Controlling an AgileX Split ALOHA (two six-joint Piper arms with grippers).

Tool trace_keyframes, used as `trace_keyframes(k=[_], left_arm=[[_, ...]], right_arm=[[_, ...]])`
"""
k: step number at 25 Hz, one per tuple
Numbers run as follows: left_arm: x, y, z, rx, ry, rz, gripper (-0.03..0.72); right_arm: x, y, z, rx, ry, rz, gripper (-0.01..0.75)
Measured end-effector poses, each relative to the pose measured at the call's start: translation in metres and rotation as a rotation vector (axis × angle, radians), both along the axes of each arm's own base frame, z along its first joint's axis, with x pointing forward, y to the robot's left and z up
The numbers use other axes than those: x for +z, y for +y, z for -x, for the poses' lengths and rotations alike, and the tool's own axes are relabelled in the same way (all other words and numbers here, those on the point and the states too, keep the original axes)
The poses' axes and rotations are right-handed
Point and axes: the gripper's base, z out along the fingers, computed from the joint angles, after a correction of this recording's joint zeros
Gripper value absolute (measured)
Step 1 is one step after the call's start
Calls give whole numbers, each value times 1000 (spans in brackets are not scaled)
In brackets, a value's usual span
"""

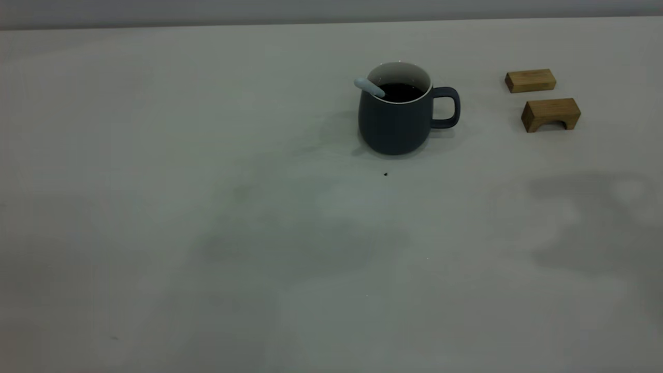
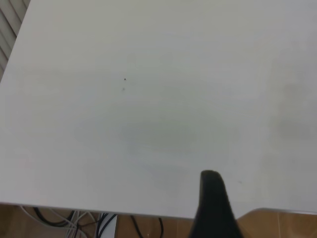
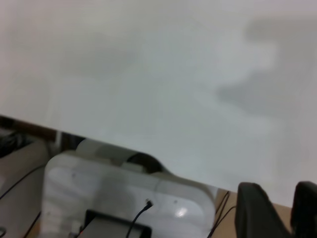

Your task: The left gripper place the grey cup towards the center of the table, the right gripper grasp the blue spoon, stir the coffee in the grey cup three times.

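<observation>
The grey cup stands upright on the table, right of centre toward the back, its handle pointing right. Dark coffee fills it. The blue spoon leans against the cup's left rim with its pale handle sticking out and its bowl sunk in the coffee. Neither arm shows in the exterior view. The left gripper hangs over the table's edge above bare surface. The right gripper is also at a table edge, open by a narrow gap with nothing between its fingers.
Two small wooden blocks lie right of the cup. A tiny dark speck sits in front of it. Past the table edge, the right wrist view shows a white device and the left wrist view shows cables.
</observation>
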Motion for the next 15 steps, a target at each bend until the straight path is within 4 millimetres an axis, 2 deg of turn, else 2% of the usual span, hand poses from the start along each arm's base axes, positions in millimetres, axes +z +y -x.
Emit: trace_keyframes(k=[10,15], left_arm=[[0,0,0,0,0,0,585],[0,0,0,0,0,0,585]], right_arm=[[42,-3,39,-8,-165,20,235],[69,-13,74,-32,-303,52,238]])
